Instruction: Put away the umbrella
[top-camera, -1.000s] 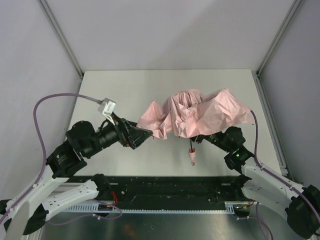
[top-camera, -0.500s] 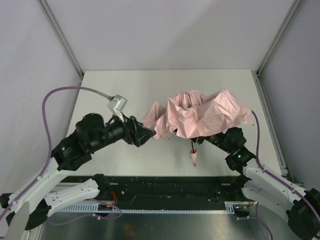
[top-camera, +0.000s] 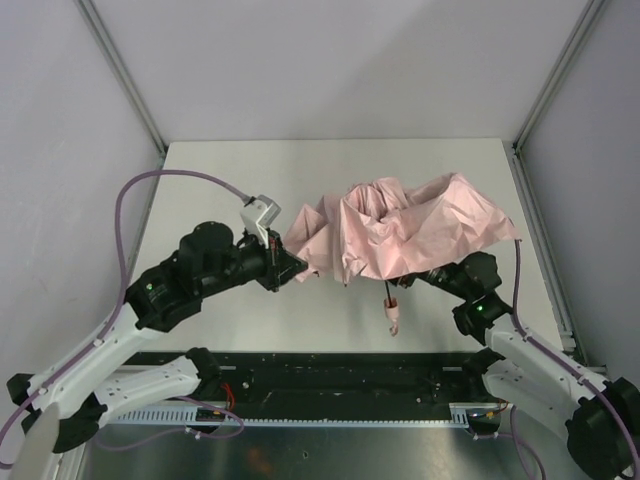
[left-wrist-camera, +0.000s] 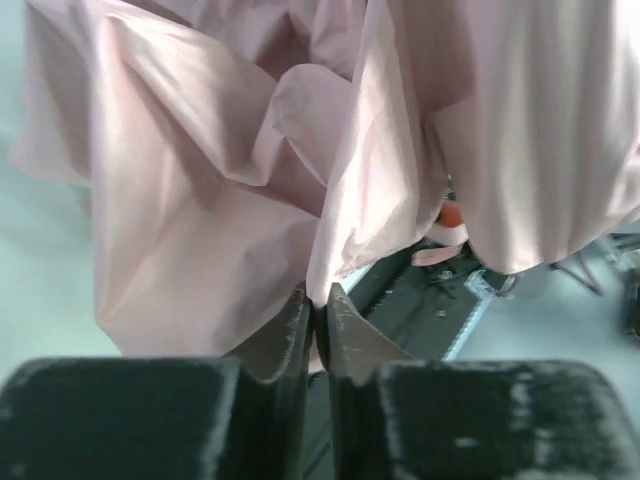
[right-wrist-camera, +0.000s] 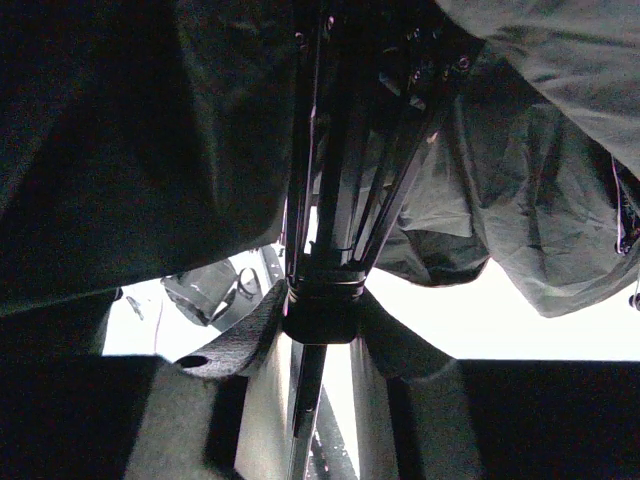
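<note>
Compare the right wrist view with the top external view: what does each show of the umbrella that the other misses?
Only the right wrist view shows the right gripper clamped on the black collar of the shaft, with dark ribs fanning up from it. Only the top external view shows the umbrella whole, crumpled over the table, its pink handle at the shaft's near end, and the left gripper pinching its left edge. Both show the thin shaft and the fabric draped over the right arm's end.

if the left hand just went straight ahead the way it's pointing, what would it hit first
The umbrella: the tips of the left hand are at a fold of its pink fabric, with more bunched right ahead.
</note>
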